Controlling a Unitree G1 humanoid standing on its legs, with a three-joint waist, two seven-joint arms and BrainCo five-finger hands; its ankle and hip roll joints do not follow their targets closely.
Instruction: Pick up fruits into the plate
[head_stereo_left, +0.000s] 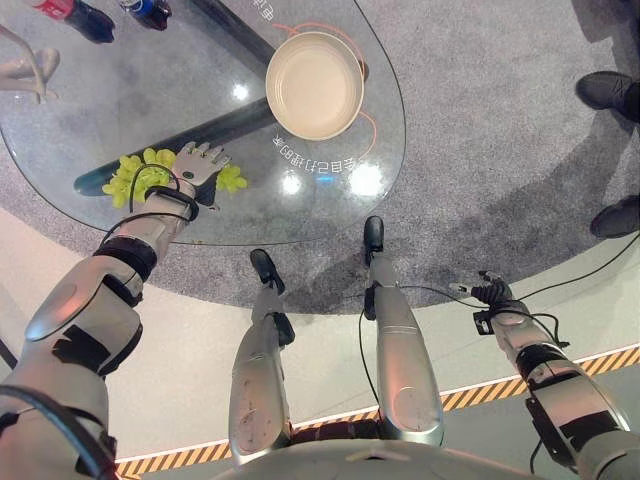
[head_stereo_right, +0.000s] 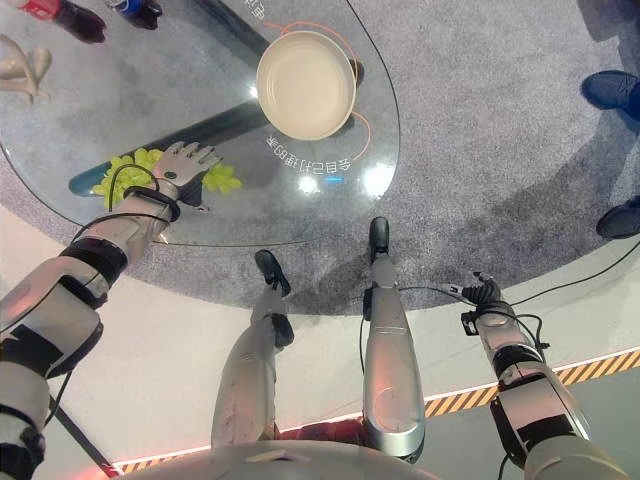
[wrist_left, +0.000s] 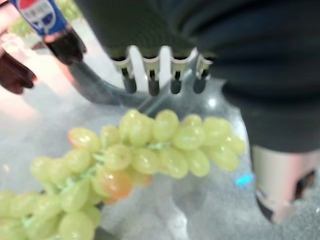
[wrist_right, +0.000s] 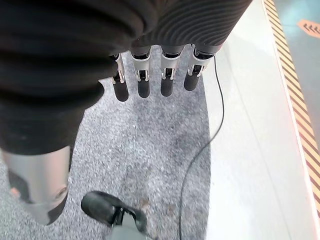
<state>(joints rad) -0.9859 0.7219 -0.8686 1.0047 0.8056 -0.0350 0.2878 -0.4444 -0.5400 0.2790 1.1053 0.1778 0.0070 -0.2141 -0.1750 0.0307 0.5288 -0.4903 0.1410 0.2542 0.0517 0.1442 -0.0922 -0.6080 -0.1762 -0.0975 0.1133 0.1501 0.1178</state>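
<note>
The left hand (head_stereo_left: 198, 163) hangs over the green grapes (wrist_left: 150, 155) on the glass table (head_stereo_left: 150, 90) with loose straight fingers, the cream plate (head_stereo_left: 314, 85) sits apart, and the right hand (head_stereo_left: 493, 293) hangs relaxed.

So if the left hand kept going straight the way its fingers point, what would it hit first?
Probably bare glass table. The left hand, open above the grapes, points across the top; the plate lies off to the side.

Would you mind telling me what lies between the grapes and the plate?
Bare glass table, crossed by its dark bar beneath, separates grapes and plate in the left eye view.
</note>
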